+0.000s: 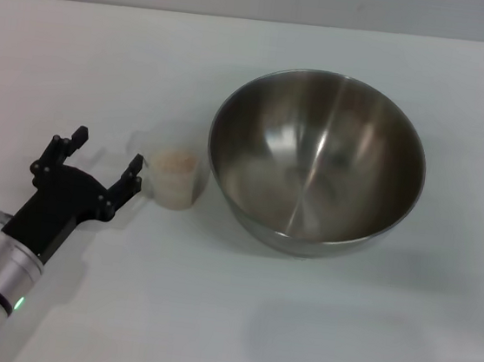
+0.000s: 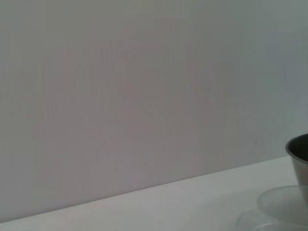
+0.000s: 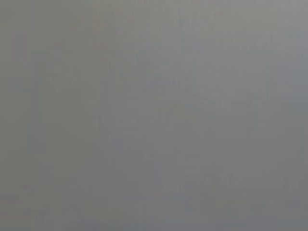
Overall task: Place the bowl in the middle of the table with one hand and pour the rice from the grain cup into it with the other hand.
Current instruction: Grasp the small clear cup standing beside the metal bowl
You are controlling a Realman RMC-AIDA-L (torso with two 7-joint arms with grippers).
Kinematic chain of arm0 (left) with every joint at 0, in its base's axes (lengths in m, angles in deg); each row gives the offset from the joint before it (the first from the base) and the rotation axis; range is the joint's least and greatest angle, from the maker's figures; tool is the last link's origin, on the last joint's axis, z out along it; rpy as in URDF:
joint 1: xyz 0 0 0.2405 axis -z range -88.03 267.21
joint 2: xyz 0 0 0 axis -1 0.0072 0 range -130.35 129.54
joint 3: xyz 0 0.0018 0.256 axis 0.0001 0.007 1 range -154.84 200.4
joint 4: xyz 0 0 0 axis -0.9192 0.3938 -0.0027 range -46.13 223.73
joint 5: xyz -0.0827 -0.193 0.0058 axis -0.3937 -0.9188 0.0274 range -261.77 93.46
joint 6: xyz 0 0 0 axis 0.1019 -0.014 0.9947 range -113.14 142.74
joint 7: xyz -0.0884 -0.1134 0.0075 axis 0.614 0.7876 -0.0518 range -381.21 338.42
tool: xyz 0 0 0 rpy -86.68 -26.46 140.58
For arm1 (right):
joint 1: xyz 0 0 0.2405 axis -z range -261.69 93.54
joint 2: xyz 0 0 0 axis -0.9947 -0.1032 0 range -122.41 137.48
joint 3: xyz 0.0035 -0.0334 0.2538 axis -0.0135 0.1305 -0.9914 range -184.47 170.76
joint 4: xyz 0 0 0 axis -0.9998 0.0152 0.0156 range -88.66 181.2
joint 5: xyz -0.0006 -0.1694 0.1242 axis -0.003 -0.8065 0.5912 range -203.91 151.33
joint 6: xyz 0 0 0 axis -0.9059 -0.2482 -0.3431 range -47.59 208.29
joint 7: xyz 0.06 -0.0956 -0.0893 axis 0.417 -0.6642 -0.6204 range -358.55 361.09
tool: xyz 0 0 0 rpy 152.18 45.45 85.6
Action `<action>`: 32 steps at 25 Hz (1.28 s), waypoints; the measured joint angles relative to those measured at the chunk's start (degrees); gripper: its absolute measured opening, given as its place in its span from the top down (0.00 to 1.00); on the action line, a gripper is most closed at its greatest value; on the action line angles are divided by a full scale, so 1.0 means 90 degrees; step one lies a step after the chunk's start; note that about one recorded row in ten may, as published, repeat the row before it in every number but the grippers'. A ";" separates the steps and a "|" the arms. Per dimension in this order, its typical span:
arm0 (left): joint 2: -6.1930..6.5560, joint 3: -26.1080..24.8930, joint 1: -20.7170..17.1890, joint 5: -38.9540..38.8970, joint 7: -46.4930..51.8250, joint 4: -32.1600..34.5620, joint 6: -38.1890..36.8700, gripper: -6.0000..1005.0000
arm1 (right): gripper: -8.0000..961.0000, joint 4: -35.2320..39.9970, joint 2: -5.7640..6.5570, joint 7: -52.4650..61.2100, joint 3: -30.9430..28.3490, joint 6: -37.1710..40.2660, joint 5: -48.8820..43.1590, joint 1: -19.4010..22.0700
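We see the left tool (image 1: 103, 160) with its two fingers spread wide, low over the surface (image 1: 209, 317) and just left of the cup (image 1: 175, 179), not holding it. The cup stands upright with rice (image 1: 177, 163) inside, right beside the steel bowl (image 1: 316, 161). The right tool is out of sight.

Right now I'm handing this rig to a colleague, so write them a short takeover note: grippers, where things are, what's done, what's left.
Left gripper: open, low over the table, just left of the grain cup, not gripping it.
Right gripper: not in view.
The bowl sits upright near mid-table, empty inside, close beside the cup on its right.
The rice is all in the cup.
Done: bowl placed.
Left: grasp the cup, lift it, tip the rice into the bowl.
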 joint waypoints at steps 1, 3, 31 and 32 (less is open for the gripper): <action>0.0000 0.0000 0.0000 0.0000 0.0000 0.0000 0.0000 0.16 | 0.61 0.0000 -0.0001 0.0001 0.0007 0.0003 0.0000 0.0004; 0.0000 -0.0131 0.0086 -0.0002 -0.0023 0.0002 0.0128 0.16 | 0.61 -0.0004 -0.0006 0.0003 0.0015 0.0004 0.0000 0.0008; 0.0000 -0.0822 0.0560 0.0000 -0.0025 0.0039 0.0764 0.20 | 0.61 -0.0040 -0.0015 -0.0009 -0.0028 -0.0055 0.0000 -0.0060; 0.0000 -0.0822 0.0571 -0.0001 -0.0025 0.0037 0.0765 0.23 | 0.61 -0.0040 -0.0015 -0.0012 -0.0031 -0.0054 0.0000 -0.0063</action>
